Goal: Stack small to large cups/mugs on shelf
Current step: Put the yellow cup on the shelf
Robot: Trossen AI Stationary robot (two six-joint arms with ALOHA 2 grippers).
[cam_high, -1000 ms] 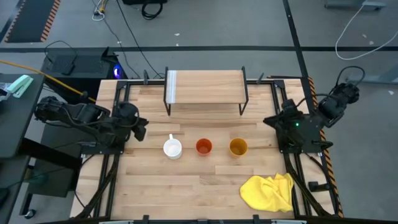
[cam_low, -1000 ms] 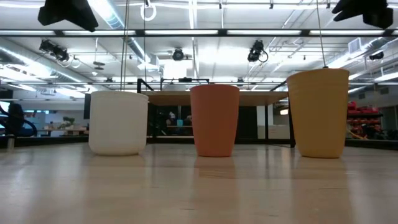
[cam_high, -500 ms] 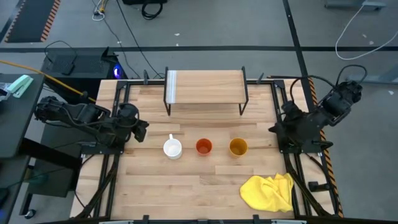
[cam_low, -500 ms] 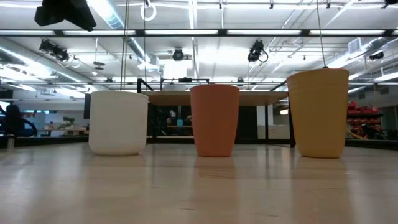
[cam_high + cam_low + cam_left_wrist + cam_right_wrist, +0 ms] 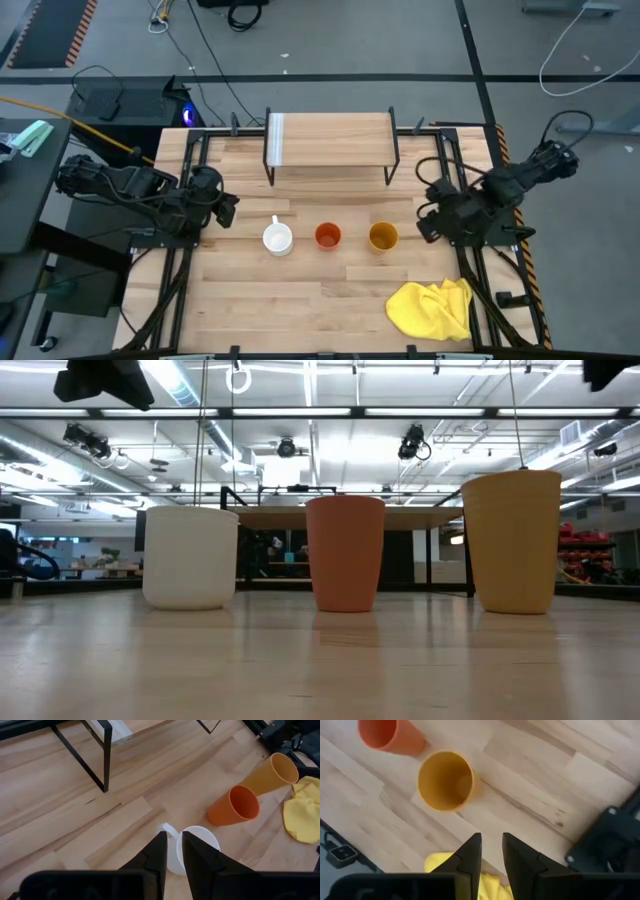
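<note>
High view: 3 cups in row, white mug (image 5: pixel 277 239), orange-red cup (image 5: pixel 327 236), yellow-orange cup (image 5: pixel 383 236).

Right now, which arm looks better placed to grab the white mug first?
Probably the left: its claw points straight at the white mug, just beside it. The right claw sits beyond the yellow-orange cup, farther away.

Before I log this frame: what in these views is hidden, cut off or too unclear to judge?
- Mug handle: in the low view the white mug shows no handle; its own body hides it.
- Shelf: partly blocked by the orange-red cup in the low view.
- Yellow cloth: partly covered by the right gripper in the right wrist view.
- Left gripper: overlaps the mug's near side in the left wrist view.
</note>
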